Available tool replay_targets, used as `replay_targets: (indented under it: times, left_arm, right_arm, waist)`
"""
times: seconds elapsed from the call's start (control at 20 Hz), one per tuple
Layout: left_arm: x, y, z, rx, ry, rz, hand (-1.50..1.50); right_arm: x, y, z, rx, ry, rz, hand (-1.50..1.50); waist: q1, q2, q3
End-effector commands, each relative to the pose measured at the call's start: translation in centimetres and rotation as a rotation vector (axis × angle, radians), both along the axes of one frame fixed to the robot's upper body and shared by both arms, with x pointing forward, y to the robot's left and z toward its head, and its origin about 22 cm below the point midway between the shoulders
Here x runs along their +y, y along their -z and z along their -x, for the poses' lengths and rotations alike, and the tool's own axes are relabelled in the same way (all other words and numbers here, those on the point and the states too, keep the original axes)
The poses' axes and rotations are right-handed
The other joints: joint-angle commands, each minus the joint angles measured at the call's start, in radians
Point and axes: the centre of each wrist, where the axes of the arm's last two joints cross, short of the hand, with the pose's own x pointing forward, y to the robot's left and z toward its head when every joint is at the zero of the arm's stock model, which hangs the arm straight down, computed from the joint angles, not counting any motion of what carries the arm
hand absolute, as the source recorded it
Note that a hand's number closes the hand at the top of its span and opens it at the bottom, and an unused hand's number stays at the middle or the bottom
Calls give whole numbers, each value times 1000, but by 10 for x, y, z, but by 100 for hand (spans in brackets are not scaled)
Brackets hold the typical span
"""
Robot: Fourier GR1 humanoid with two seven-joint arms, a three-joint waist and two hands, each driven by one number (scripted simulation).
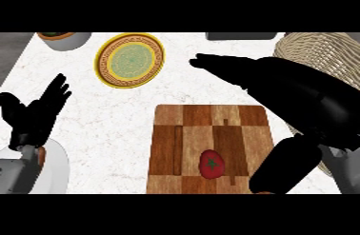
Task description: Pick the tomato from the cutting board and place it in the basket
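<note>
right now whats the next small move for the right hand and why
Probably bring the right hand down and back toward the tomato: the hand is open above the cutting board, holding nothing, and the tomato lies untouched near the board's lower edge.

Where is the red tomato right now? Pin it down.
In the head view, the red tomato lies on the wooden cutting board, near its lower edge, just left of the right hand's thumb and not held.

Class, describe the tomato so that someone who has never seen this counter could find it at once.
Find the brown wooden cutting board in the middle of the white marbled counter. Near its lower edge lies the small red tomato with a green stem mark. It is the only red thing on the board, just left of the robot's black right hand.
</note>
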Motion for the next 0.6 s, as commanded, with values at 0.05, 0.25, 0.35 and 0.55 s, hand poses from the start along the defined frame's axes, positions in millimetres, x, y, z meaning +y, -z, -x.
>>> replay_targets:
  times: [0.05, 0.25, 0.35, 0.55]
  left_arm:
    - [0, -7, -4, -17, -9, -3, 0]
    - [0, 17, 7, 3, 11, -1, 0]
    - [-13, -10, -1, -4, 15, -6, 0]
    - [1, -17, -7, -9, 16, 3, 0]
  right_arm:
    - [-39, -4, 21, 69, 48, 43, -150]
    - [-50, 11, 56, 28, 86, -80, -150]
    - [-63, 15, 45, 21, 82, -79, -150]
    - [-66, 55, 62, 36, 70, -85, -150]
  waist:
    - [3, 4, 1]
    - [7, 5, 1]
    - [17, 7, 2]
    - [17, 9, 2]
